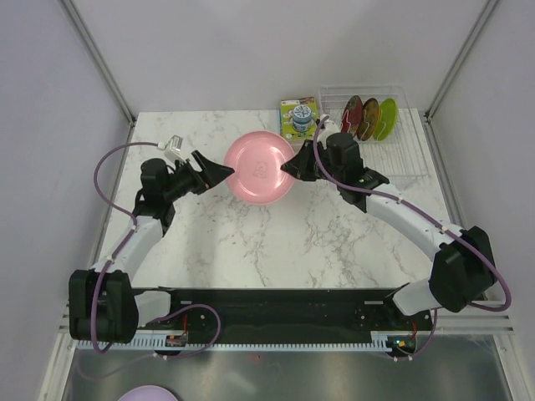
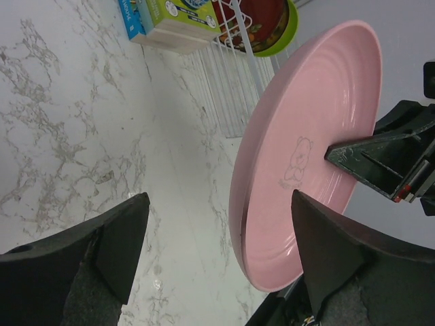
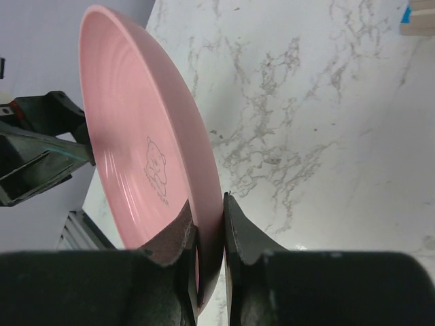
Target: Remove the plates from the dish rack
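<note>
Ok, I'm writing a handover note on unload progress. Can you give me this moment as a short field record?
pink plate: out of the rack, over mid-table
right tool: shut on the pink plate's rim
left tool: open, at the plate's opposite edge
dish rack: far right corner of the table
left to unload: red plate, yellow plate, green plate, all standing in the rack

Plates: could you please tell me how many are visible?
4. The plain pink round plastic plate is clamped by the right gripper; the red patterned plate, yellow patterned plate and lime green plate stand in the clear plastic dish rack. None looks hidden.
</note>
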You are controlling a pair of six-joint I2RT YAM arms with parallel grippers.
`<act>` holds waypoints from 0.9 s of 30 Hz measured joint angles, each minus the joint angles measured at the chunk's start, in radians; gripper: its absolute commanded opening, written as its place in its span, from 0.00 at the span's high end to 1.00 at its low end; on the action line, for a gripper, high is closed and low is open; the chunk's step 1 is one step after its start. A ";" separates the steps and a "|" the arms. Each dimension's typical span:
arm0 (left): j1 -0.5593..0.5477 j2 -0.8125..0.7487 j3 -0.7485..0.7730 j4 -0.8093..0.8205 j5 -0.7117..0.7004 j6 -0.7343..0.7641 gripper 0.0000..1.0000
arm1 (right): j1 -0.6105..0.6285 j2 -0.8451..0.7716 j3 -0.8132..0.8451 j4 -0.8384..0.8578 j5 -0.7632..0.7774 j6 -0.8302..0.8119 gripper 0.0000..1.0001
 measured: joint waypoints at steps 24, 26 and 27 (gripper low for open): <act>-0.026 0.010 -0.016 -0.188 -0.287 0.073 0.98 | -0.129 -0.013 0.080 -0.098 0.046 -0.042 0.02; -0.026 0.029 -0.012 -0.220 -0.340 0.092 0.98 | -0.199 -0.039 0.132 -0.160 0.096 -0.094 0.02; -0.026 0.047 -0.006 -0.236 -0.368 0.101 0.98 | -0.231 -0.048 0.161 -0.188 0.126 -0.121 0.02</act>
